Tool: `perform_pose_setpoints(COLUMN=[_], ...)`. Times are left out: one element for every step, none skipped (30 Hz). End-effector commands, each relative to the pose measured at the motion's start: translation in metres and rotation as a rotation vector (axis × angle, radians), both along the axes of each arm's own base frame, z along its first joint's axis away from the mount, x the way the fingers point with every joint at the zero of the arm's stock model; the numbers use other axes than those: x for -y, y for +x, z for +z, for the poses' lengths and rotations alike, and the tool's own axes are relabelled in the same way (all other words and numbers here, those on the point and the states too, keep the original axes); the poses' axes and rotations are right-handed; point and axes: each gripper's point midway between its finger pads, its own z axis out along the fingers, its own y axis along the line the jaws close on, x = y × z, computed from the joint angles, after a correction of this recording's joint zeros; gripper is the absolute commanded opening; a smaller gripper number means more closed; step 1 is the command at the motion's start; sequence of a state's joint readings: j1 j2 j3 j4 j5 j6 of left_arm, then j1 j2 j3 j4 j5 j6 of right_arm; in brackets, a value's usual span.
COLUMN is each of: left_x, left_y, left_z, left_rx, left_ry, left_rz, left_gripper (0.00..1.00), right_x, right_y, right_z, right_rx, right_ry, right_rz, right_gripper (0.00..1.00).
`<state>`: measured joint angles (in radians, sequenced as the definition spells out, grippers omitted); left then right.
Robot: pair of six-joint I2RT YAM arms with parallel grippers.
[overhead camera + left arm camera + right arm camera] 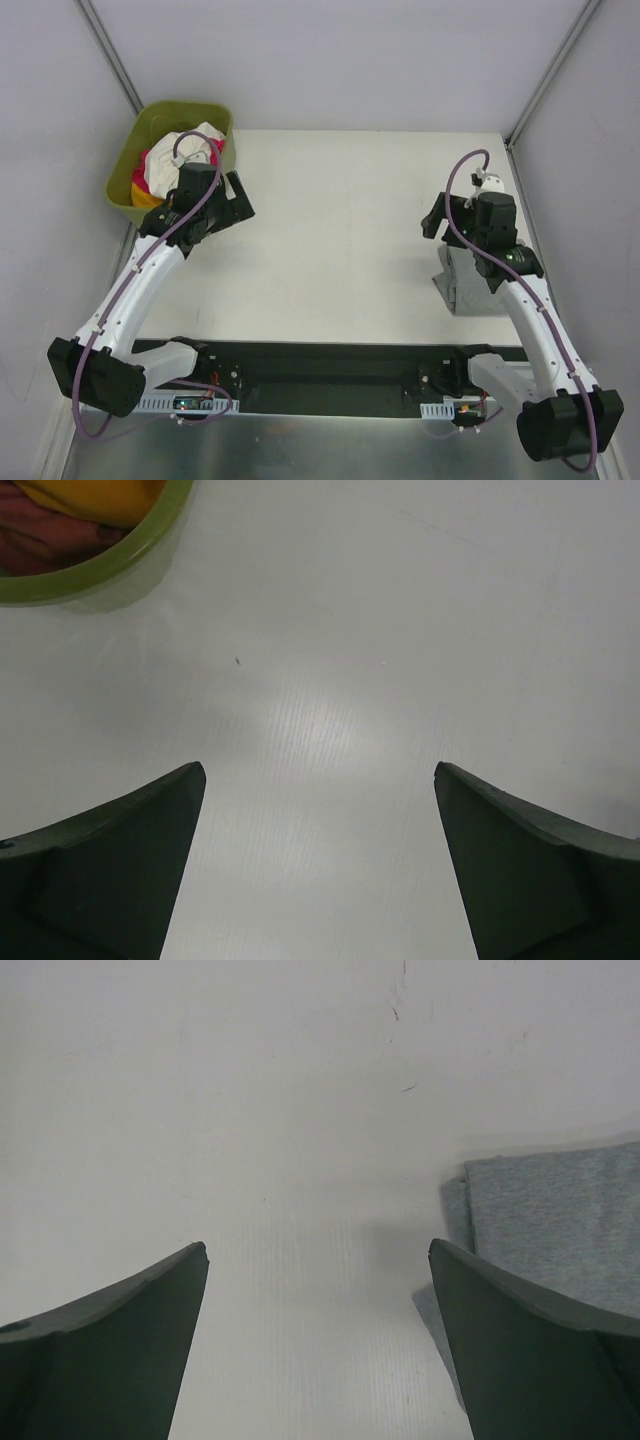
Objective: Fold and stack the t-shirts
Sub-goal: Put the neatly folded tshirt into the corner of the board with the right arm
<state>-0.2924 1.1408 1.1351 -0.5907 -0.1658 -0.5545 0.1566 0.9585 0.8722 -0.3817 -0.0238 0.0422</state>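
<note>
While the heaped t-shirts (195, 150) are lying in the tub (125, 185), the top view is showing the left gripper (238, 203) hovering just beside that tub. The folded grey t-shirt (460, 290) is resting well across the desk (340, 230) from it, under the right gripper (437, 215). Left wrist view: jaws are gaping, empty. Right wrist view: jaws are likewise parted, gripping nothing. Being probably limp and light, a heaped shirt is best pinched at an exposed fold.

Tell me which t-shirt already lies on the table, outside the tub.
The grey t-shirt, folded on the table at the right; the white, pink and yellow ones sit bundled in the green tub.
</note>
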Motion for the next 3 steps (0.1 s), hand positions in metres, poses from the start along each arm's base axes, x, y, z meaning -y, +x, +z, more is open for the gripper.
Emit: perform_pose_setpoints(left_x=[-0.0081, -0.009, -0.0096], left_y=[-0.0069, -0.0079, -0.0084], left_z=[0.0017, 0.0038, 0.0045], left_rx=[0.001, 0.01, 0.014], left_ry=[-0.006, -0.006, -0.006], left_rz=[0.042, 0.044, 0.047], left_gripper=[0.99, 0.99, 0.99], right_x=[0.0072, 0.0065, 0.0058], right_y=[0.0112, 0.0108, 0.0105], right_z=[0.0307, 0.0351, 0.0369], right_rx=[0.145, 0.164, 0.173], right_ry=[0.008, 0.011, 0.015], right_rz=[-0.047, -0.044, -0.04], right_gripper=[0.97, 0.97, 0.97])
